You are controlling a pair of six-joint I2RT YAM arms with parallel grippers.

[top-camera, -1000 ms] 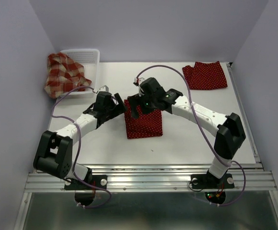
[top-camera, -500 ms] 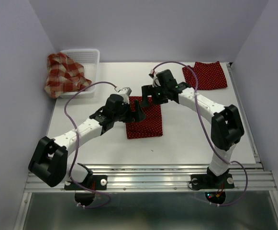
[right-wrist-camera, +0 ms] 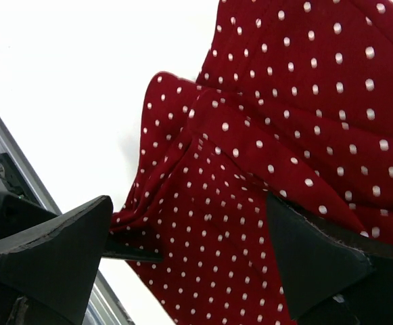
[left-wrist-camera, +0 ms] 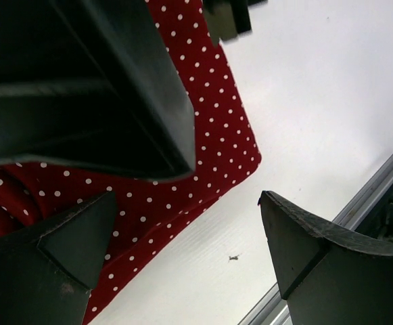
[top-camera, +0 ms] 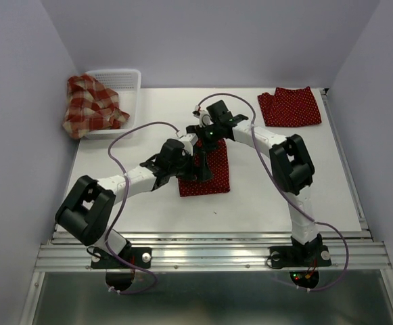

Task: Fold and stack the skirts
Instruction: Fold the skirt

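— White table (top-camera: 264,196), held what?
— Held plaid skirt (top-camera: 88,105) slumped over basket (top-camera: 125,73), far dotted skirt (top-camera: 291,107) folded aside, centre dotted skirt (top-camera: 216,172) rumpled (likely mid-fold).
— Left gripper (left-wrist-camera: 186,203), right gripper (right-wrist-camera: 188,202)?
— Hovered over it, jaws apart, empty, probably to pinch edges.

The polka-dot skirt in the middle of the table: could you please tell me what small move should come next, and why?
Probably lower the right gripper and close it on the rumpled fold of the centre skirt. Both it and the left gripper stand open over the cloth, holding nothing, and that fold sits directly between the right fingers.
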